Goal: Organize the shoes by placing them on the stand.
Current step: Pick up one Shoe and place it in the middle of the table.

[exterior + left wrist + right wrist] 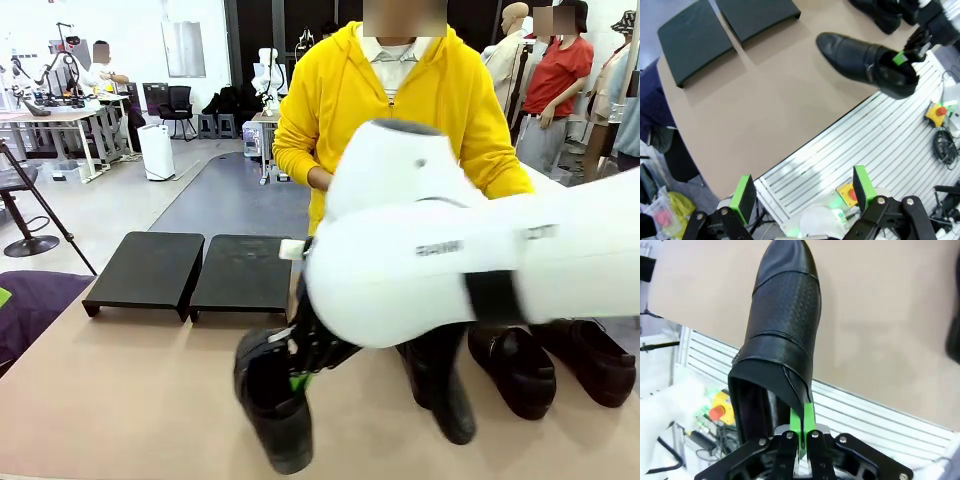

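Observation:
My right gripper point(299, 372) is shut on the rim of one black shoe point(272, 405) near the table's front edge. In the right wrist view its green pads point(808, 421) pinch the side of the shoe's point(785, 315) opening, and the toe points away. The left wrist view shows that shoe point(865, 62) from above, its heel past the table edge. Three other shoes point(515, 370) point(590, 355) point(440, 390) lie at the right, one partly behind my arm. The stand point(150, 270) sits at the back left with both trays bare. My left gripper point(802, 192) hangs open above the table's edge.
A person in a yellow hoodie point(340, 90) stands at the far side, behind my right arm point(450, 250). A purple cloth point(30, 300) lies off the table's left side. Bare tabletop point(130, 390) stretches between the stand and the front edge.

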